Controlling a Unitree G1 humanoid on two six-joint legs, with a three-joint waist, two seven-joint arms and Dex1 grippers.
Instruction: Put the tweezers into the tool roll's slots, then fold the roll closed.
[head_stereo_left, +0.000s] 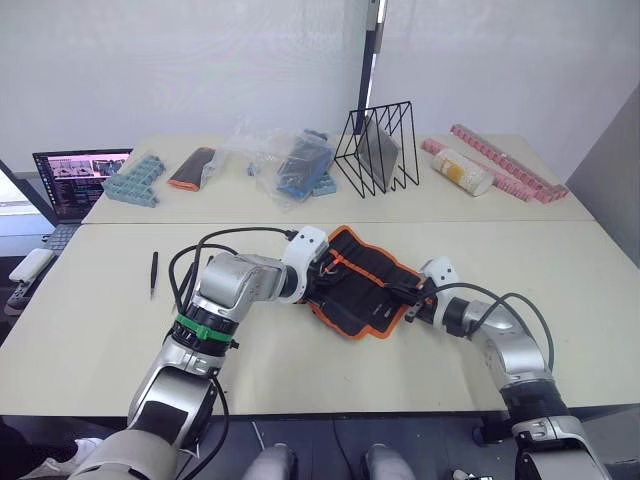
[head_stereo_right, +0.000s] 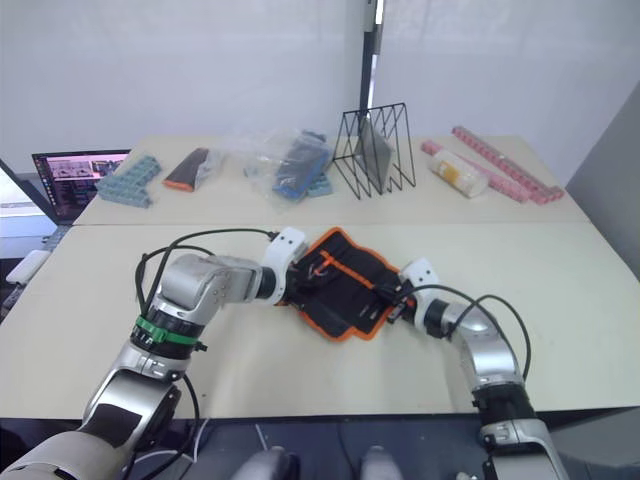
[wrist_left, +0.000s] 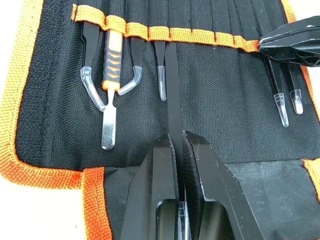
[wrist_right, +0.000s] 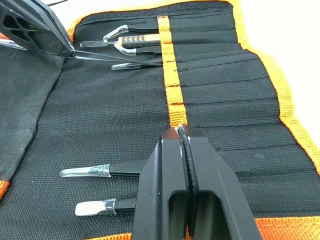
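The left gripper is pinched tight on a slim black pair of tweezers, holding it near its capped tip end. The tweezers run straight ahead of the fingers, long axis in line with them, and the far end is already tucked under the orange stripe into one of the slots of the tool roll. So the move that matters is a push along that same line, deeper into the pocket, and I'd judge the left arm is the one to do it since it already has the piece lined up. That arm reaches in from the left with the elbow bent and the forearm low over the surface, wrist turned toward the roll's middle. The right gripper is closed on the orange stripe near the other end of the roll, seemingly pinning the fabric down so it doesn't slide; its arm comes in low from the right. The roll lies open and flat, angled on the near part of the surface between the two grippers. Other tools already sit in pockets, including an orange-handled tool beside the left gripper's slot and two capped tips near the right one. More pairs of tweezers lie loose on the surface, well off to the left.
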